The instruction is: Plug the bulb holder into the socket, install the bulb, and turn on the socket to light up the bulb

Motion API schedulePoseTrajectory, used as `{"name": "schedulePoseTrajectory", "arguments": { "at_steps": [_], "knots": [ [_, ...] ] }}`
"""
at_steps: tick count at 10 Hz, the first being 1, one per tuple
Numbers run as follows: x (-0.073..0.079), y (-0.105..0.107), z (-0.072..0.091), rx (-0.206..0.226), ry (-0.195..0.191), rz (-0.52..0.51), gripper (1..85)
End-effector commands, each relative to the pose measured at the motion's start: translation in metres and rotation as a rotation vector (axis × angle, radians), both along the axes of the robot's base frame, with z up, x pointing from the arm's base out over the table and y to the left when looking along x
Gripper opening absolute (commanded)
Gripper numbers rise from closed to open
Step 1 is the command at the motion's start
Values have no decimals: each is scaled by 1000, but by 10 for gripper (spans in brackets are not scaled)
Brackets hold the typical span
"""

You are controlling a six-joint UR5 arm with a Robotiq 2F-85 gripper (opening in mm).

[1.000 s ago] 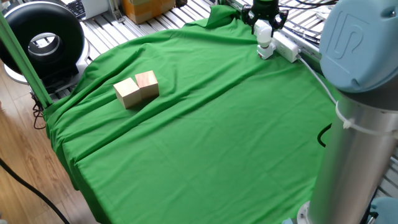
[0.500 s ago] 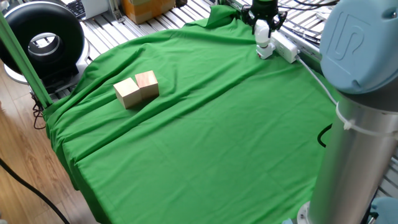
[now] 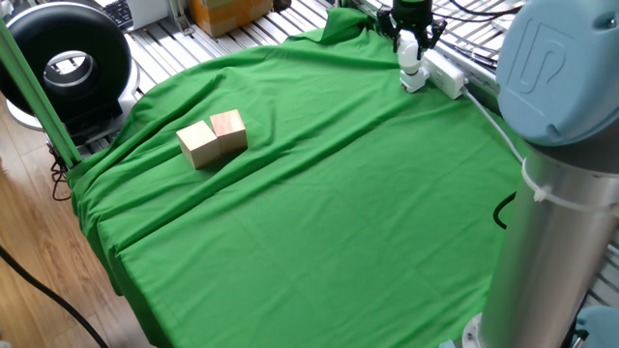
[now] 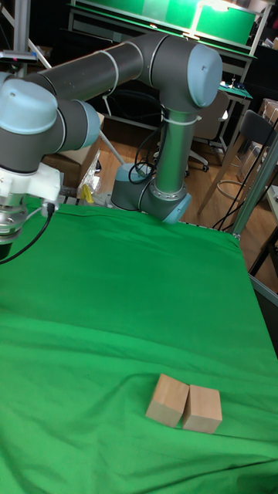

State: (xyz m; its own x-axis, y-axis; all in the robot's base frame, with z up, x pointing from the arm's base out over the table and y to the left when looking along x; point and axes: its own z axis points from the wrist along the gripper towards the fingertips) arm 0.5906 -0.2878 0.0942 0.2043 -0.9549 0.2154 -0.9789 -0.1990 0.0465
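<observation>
At the far right corner of the green cloth lies the socket (image 3: 448,74), a white strip. The bulb holder (image 3: 414,80) stands against its left side. The white bulb (image 3: 410,52) stands upright right on top of the holder. My black gripper (image 3: 411,41) comes straight down from above and is shut on the bulb, one finger on each side. Whether the bulb's base sits inside the holder is too small to tell. The tall fixed view shows only my arm's wrist (image 4: 19,197) at the left edge; gripper, bulb and socket are out of that picture.
Two wooden blocks (image 3: 213,138) (image 4: 185,405) lie side by side on the left half of the cloth. The socket's white cable (image 3: 493,121) runs along the right edge toward my arm's grey base column (image 3: 551,193). A black round device (image 3: 68,58) stands beyond the table's left corner.
The gripper has turned slightly about its vertical axis while staying over the bulb holder. The bulb between its fingers looks narrower now. The blocks have not moved.
</observation>
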Motion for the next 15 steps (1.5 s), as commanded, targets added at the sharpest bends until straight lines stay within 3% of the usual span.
{"name": "schedulePoseTrajectory", "arguments": {
  "at_steps": [1, 2, 3, 5, 6, 7, 9, 11, 13, 15],
  "knots": [
    [2, 0, -1, -11, -22, -142, 10],
    [2, 0, 6, -51, -38, -188, 10],
    [0, 4, 7, -60, -48, -240, 10],
    [2, 9, -5, 11, -48, -297, 10],
    [3, 5, -7, 23, -51, -312, 10],
    [2, 1, -4, 3, -60, -324, 10],
    [0, 0, 13, -81, -116, -394, 10],
    [0, -5, 8, -60, -125, -436, 10],
    [2, -23, 5, -61, -155, -500, 10],
    [4, -25, 11, -84, -187, -548, 10]
  ]
}}
